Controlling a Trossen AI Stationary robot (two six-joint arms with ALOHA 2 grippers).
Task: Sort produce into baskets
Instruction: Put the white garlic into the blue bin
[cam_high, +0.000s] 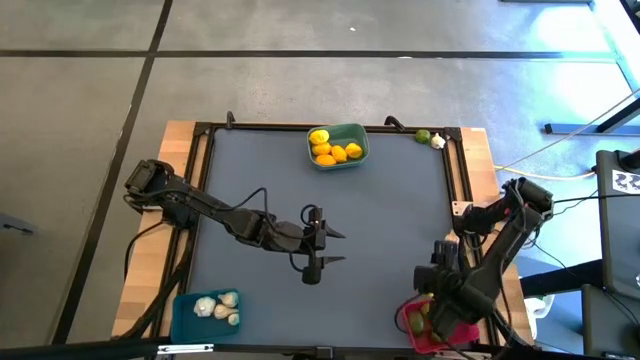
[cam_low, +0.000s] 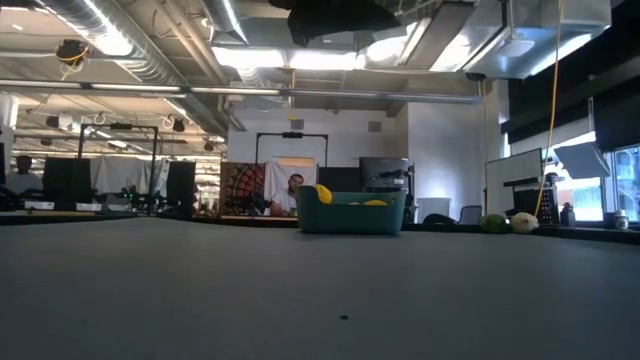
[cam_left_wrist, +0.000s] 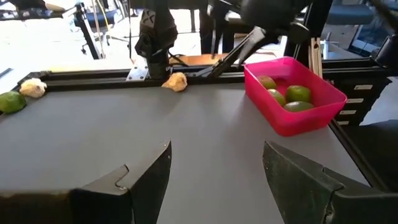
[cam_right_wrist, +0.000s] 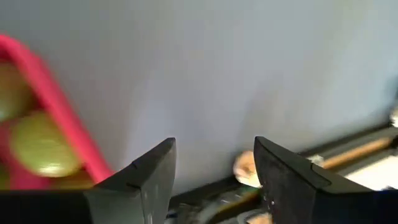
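Standing at the far table edge, the teal-green plastic bin (cam_high: 340, 146) holds yellow lemons (cam_high: 331, 150). The blue plastic bin (cam_high: 204, 313) at the near left corner holds knobbly white garlic bulbs (cam_high: 218, 306). The pink-red plastic bin (cam_left_wrist: 292, 93) at the near right holds green limes (cam_left_wrist: 291, 97). One loose lime (cam_high: 423, 136) and one garlic bulb (cam_high: 438, 142) lie at the far right corner; another garlic bulb (cam_left_wrist: 175, 81) rests by the right rail. Left gripper (cam_high: 331, 247) hovers mid-table, jaws wide apart, empty. Right gripper (cam_right_wrist: 214, 168) sits beside the pink-red bin, jaws apart, empty.
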